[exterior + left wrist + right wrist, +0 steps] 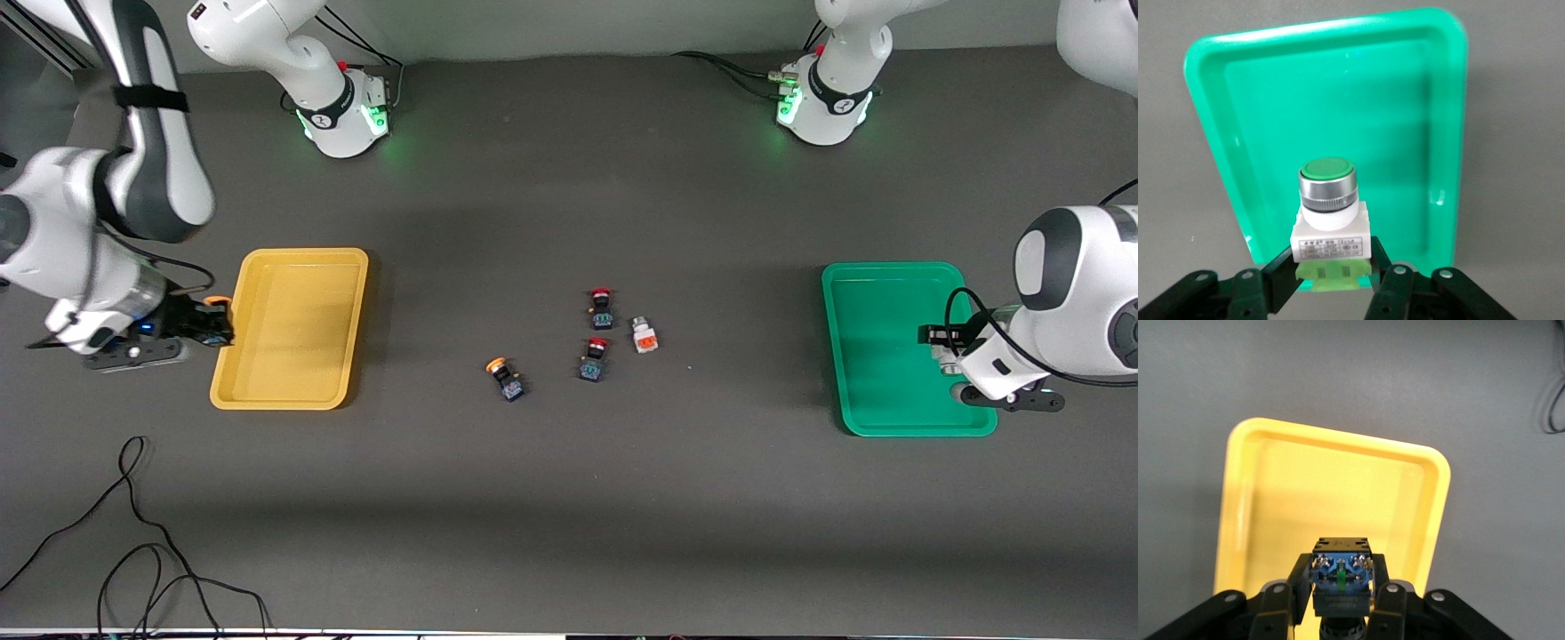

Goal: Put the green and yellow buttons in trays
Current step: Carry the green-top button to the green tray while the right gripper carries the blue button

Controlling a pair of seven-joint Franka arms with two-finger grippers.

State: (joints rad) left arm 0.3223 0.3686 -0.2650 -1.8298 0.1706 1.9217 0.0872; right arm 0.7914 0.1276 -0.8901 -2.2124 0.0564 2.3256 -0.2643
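My left gripper [1331, 280] is clamped on a green button [1329, 220] with a white body and a round green cap in a metal ring. It hangs over the green tray [876, 342], at the edge toward the left arm's end of the table. A label strip on the white body carries small print that I cannot read.

My right gripper [1341, 603] is closed tight on a yellow button [1341, 580], gripping its black-blue body, terminal screws facing the wrist camera. In the front view its orange-yellow cap shows at the rim of the yellow tray [289, 329], on the side toward the right arm's end of the table. No writing is legible there.

On the table between the trays lie a second yellow button [505, 377], two red-capped buttons [602, 308] [594, 358], and a white button with an orange face [644, 335]. The second yellow button lies nearest the front camera and well apart from both trays.
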